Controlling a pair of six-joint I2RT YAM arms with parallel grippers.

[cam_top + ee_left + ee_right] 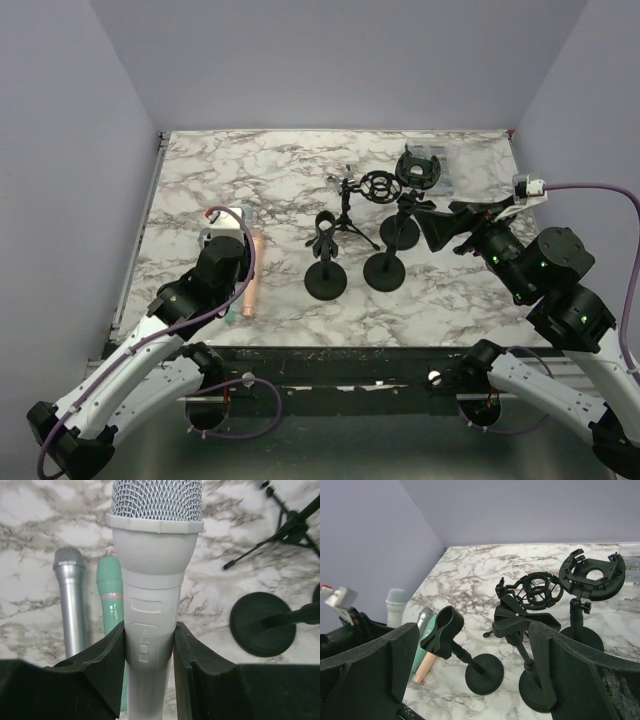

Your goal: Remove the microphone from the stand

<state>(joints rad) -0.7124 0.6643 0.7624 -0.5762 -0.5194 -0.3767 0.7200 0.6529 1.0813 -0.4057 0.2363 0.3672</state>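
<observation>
Marble table point(260, 170); microphone point(152, 605) head-outward (left pincer point(149, 636))

A robotics lab test cell, shown by a marble-patterned tabletop point(250, 170) boxed in by bare lilac walls point(70, 150), with a left arm point(120, 375) and right arm point(560, 300) mounted at its near edge, trailing purple cables point(610, 190)

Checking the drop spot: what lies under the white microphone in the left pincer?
The marble table, with a silver microphone and a green microphone lying side by side. Whatever sits directly beneath the white microphone is covered.
</observation>
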